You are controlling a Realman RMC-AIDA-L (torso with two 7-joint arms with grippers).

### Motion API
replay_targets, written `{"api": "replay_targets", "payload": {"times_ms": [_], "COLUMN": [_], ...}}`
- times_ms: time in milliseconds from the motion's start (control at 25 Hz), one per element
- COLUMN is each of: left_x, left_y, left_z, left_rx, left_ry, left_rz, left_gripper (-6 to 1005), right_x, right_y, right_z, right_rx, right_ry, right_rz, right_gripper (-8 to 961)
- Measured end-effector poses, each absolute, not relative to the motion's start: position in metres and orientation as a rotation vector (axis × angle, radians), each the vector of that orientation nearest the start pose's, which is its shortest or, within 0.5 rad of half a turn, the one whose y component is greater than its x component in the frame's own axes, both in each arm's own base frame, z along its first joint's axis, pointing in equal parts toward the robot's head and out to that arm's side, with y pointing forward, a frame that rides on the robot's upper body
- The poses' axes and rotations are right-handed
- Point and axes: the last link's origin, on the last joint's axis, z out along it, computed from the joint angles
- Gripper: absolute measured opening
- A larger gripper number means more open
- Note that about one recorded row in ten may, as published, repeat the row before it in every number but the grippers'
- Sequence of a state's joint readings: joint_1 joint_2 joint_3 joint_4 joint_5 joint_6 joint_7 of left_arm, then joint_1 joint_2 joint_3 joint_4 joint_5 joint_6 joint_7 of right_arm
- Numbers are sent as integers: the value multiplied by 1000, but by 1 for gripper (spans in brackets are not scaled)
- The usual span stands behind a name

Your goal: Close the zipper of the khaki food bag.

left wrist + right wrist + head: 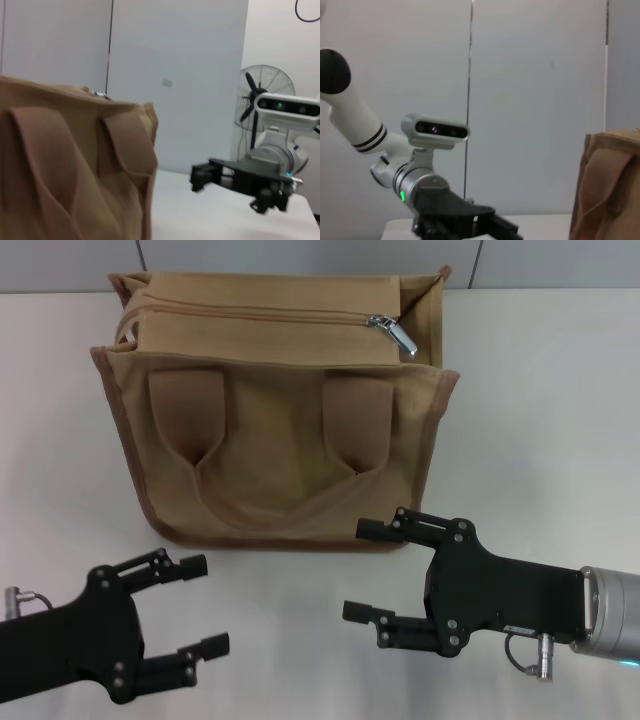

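Nearest the head camera, the left gripper (198, 605) and the right gripper (374, 571) hover over the white worktop (540, 420), both with jaws spread wide and holding nothing. The khaki food bag (275, 455) stands upright on the worktop beyond them, apart from both; the right gripper's upper finger ends just short of the bag's lower front edge, the left gripper sits off the bag's near left corner. The bag is boxy, with darker tan trim and two wide handle straps folded down over its front. The zipper (270, 312) runs along the bag's top panel, its silver pull tab (395, 332) lying at the bag's right end. Both forearms reach in low, fingers pointing roughly toward each other
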State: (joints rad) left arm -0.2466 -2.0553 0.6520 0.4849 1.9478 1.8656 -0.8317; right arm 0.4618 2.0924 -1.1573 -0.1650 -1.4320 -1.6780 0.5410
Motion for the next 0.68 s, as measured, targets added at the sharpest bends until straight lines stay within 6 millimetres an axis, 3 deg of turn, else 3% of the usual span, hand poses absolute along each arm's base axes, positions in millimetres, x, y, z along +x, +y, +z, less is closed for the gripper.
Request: {"api": "replay_targets", "payload": {"times_ms": [680], "left_x": [-317], "left_y": [201], "left_z": [-11], "left_rx": [-2751], "left_ry": [-329], "left_rz": [-937], "left_gripper": [784], "right_x": [250], "right_y": [239], "right_z": [-76], "right_rx": [-2672], "right_ry": [68], "right_rz": [1158], "right_gripper": [740]}}
